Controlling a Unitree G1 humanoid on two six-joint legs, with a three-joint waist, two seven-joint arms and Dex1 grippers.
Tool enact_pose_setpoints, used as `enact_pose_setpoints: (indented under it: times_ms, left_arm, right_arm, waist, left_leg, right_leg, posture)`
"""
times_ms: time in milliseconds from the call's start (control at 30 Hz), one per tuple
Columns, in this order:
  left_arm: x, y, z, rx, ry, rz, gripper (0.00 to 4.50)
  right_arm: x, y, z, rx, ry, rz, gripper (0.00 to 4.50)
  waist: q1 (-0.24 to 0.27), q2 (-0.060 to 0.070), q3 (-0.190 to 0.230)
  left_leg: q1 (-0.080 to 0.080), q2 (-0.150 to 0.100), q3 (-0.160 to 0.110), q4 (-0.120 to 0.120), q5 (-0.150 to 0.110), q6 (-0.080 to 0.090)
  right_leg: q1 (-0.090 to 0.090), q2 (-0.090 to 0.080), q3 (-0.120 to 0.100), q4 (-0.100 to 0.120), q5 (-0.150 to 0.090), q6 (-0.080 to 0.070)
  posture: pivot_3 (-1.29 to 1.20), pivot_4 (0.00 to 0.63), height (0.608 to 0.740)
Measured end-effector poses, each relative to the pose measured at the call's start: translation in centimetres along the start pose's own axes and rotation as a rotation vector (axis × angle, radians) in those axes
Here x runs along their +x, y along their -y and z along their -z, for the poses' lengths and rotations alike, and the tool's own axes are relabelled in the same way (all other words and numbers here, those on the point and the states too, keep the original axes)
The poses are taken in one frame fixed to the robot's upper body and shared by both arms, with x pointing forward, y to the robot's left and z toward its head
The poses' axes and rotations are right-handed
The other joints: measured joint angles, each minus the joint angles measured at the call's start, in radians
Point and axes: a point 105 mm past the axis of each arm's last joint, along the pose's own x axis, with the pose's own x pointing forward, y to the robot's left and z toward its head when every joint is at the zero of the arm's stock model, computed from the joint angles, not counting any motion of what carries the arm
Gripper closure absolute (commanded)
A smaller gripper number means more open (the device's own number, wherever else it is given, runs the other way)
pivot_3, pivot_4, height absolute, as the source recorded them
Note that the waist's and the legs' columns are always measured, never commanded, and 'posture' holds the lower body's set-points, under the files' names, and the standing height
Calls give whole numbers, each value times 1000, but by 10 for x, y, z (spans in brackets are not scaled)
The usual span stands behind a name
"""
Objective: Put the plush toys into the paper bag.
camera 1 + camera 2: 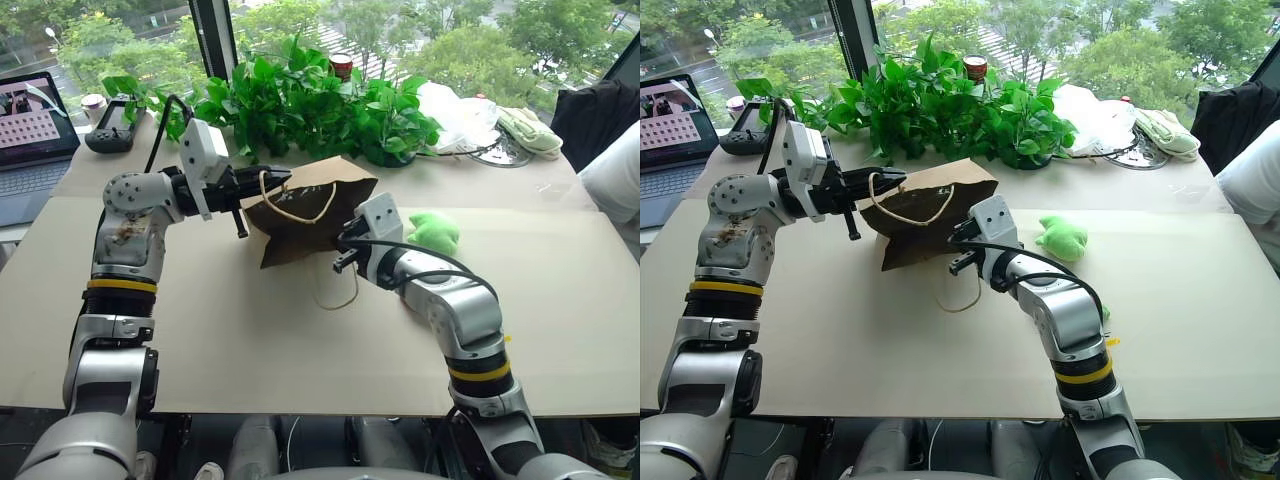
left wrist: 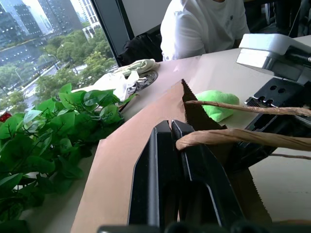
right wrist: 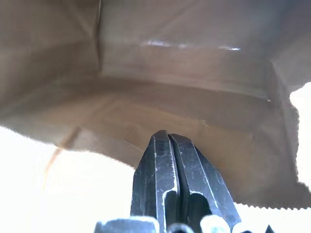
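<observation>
The brown paper bag (image 1: pixel 310 215) lies on its side on the tan table, mouth turned toward me and held up. My left gripper (image 1: pixel 283 179) is shut on the bag's upper cord handle (image 2: pixel 233 137) at the rim and holds it off the table. The other handle (image 1: pixel 340 297) trails on the tabletop. My right gripper (image 1: pixel 956 246) is shut with nothing in it, its tips at the bag's mouth; the right wrist view looks into the bag's bare brown inside (image 3: pixel 170 97). A bright green plush toy (image 1: pixel 432 232) lies on the table just right of the bag, behind my right wrist.
Leafy green plants (image 1: pixel 300 100) line the back of the table. A laptop (image 1: pixel 30 130) and a black controller (image 1: pixel 115 125) sit at the back left, and a white plastic bag (image 1: pixel 460 115) at the back right. A person in white (image 1: pixel 615 170) sits at the right edge.
</observation>
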Motion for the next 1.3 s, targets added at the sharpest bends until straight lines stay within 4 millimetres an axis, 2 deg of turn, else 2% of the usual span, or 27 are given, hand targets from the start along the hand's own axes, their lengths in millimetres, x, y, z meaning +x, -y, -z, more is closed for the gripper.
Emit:
enact_pose_setpoints:
  times_ms: [167,267,400,567,600,633,767,933,1033,1233,1300]
  left_arm:
    - [0,1,2,0,-5,0,4500]
    - [0,1,2,-1,-6,0,4500]
    - [0,1,2,-3,-5,-1,4500]
    - [1,1,2,-5,-1,-1,4500]
    - [2,1,2,-8,3,-1,4500]
    - [2,2,2,-9,4,-1,4500]
    - [3,1,2,-10,7,-4,4500]
    - [5,1,2,-12,12,-7,4500]
    - [5,1,2,-12,12,-12,4500]
    - [5,1,2,-11,12,-14,4500]
    - [5,1,2,-11,12,-14,4500]
  right_arm:
    - [-12,18,-10,65,42,76,4461]
    - [-24,39,-12,79,48,149,3711]
    - [-45,77,-8,40,8,308,2321]
    - [-67,131,12,27,-95,567,647]
    - [-68,141,20,35,-120,620,181]
    - [-69,144,23,40,-130,633,76]
    - [-59,153,36,68,-156,668,76]
    - [-42,150,46,112,-177,646,76]
    - [-38,149,51,120,-191,637,748]
    - [-34,145,50,104,-190,618,2760]
    - [-35,145,49,101,-186,618,2760]
  waist:
    - [3,0,0]
    - [6,0,0]
    - [5,0,0]
    - [1,0,0]
    - [-3,0,0]
    - [-4,0,0]
    - [-8,0,0]
    - [-9,0,0]
    - [-4,0,0]
    - [-2,0,0]
    - [-2,0,0]
  left_leg:
    - [0,0,0,0,0,0]
    - [0,0,0,0,0,0]
    - [-1,0,0,0,0,0]
    - [0,0,0,0,0,0]
    - [0,0,0,0,0,0]
    - [0,0,0,0,0,0]
    - [0,-1,0,-1,0,0]
    - [0,-1,0,0,0,0]
    - [0,-1,0,0,0,0]
    - [0,-1,0,0,0,0]
    - [0,-1,0,0,0,0]
  right_leg:
    - [0,0,0,0,0,0]
    - [0,-1,0,-1,0,0]
    - [0,0,0,-1,0,0]
    - [0,0,0,-1,0,0]
    - [0,0,0,-1,0,0]
    - [0,0,0,-1,0,0]
    - [0,0,1,-1,0,0]
    - [0,0,1,-1,0,0]
    - [0,-1,1,-1,0,0]
    - [0,0,1,-1,0,0]
    - [0,0,1,-1,0,0]
  posture:
    - [0,150,740]
    - [0,150,740]
    - [0,150,740]
    - [0,150,740]
    - [0,150,740]
    - [0,150,740]
    - [0,150,740]
    - [0,150,740]
    - [0,150,740]
    - [0,150,740]
    - [0,150,740]
